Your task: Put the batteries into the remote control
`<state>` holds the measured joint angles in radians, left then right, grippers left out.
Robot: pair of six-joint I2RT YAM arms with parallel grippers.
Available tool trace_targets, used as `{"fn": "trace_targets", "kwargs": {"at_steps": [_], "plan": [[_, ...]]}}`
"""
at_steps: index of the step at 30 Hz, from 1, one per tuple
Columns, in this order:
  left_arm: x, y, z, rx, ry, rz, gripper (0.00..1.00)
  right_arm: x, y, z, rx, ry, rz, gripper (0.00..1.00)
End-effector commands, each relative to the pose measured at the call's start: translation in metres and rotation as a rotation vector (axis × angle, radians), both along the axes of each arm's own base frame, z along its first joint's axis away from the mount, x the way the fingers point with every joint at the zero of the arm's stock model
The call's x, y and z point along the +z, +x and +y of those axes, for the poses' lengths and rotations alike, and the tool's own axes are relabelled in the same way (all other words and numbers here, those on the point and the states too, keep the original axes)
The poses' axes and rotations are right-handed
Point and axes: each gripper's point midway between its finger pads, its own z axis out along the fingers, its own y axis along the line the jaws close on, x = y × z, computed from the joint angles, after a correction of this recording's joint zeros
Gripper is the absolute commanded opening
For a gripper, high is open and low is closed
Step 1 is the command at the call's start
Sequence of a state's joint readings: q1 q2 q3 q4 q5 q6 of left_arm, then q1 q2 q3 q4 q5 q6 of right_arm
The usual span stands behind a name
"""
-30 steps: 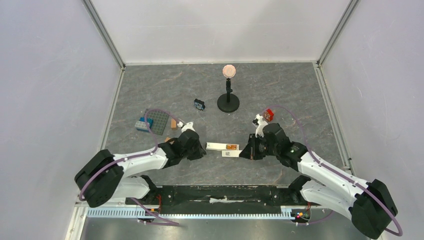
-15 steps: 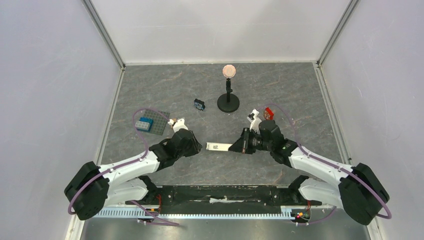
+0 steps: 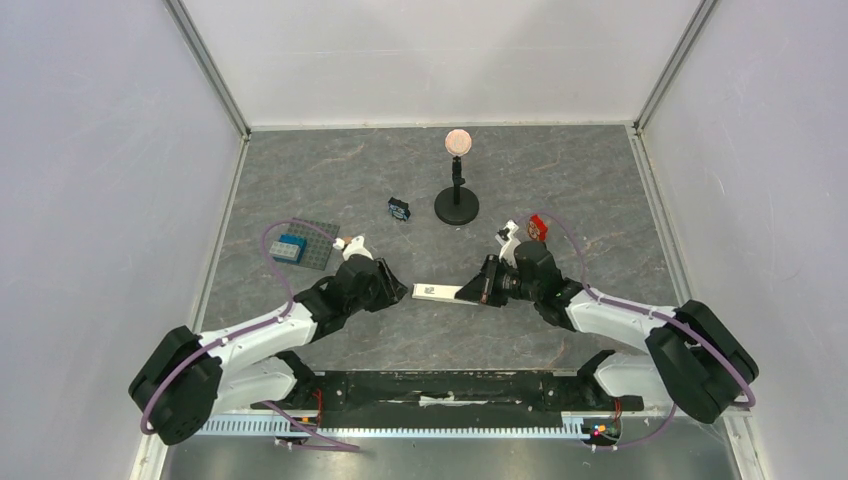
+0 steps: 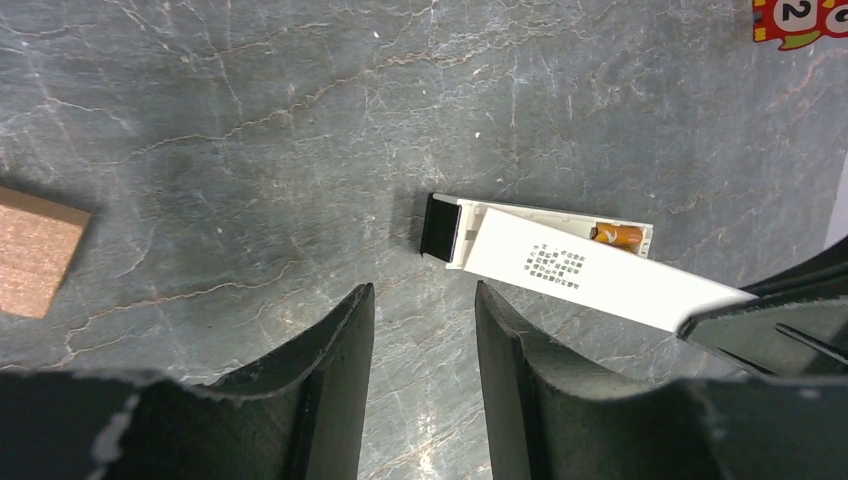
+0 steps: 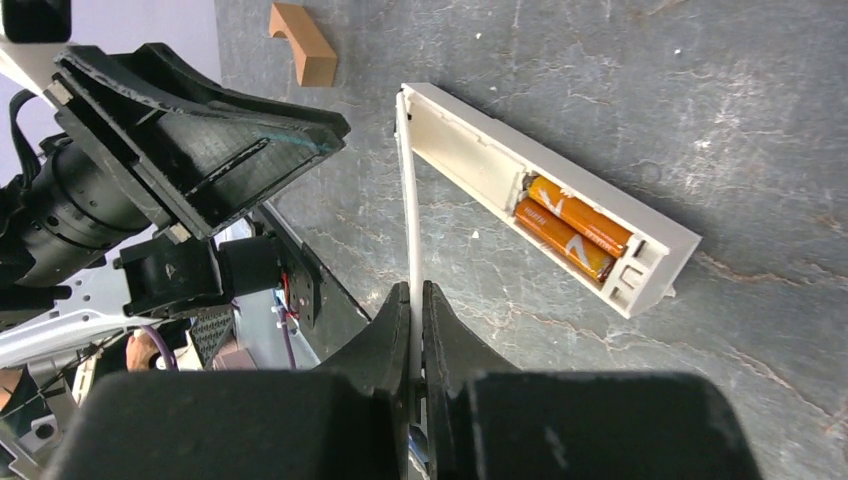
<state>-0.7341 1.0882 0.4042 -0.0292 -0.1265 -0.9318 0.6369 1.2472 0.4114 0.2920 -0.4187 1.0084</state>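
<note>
The white remote control [image 5: 470, 150] lies back-up on the table with its compartment uncovered. Two orange batteries [image 5: 570, 225] sit side by side inside it; one of them [image 4: 617, 234] peeks out in the left wrist view. My right gripper [image 5: 415, 290] is shut on the thin white battery cover [image 5: 409, 200], which slants over the remote with its printed face [image 4: 600, 275] up. My left gripper [image 4: 423, 295] is open and empty, a short way back from the remote's black end [image 4: 440, 225]. From above, the two grippers [image 3: 400, 293] [image 3: 487, 290] face each other across the remote [image 3: 440, 292].
A black stand with a pink ball [image 3: 457, 205] is at the back, a small blue item [image 3: 399, 209] to its left. There is a red item [image 3: 537, 227] behind my right arm, a grey plate with a blue brick [image 3: 310, 243] at the left, a wooden block [image 4: 35, 250] and a tan arch [image 5: 305, 40].
My left gripper has opened and drawn back left from the remote's end. My right gripper has carried the cover from beside the remote to over it.
</note>
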Motion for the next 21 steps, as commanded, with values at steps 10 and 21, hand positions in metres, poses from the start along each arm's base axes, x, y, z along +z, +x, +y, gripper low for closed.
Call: {"fn": "trace_targets", "kwargs": {"at_steps": [10,21], "plan": [[0.008,0.006,-0.016,-0.031,-0.096,-0.013,0.49,-0.030,0.000,-0.014,-0.004,-0.077,0.060,0.00],[-0.002,0.010,-0.025,-0.059,-0.098,0.008,0.50,-0.057,0.001,-0.026,-0.005,-0.214,0.119,0.00]]}}
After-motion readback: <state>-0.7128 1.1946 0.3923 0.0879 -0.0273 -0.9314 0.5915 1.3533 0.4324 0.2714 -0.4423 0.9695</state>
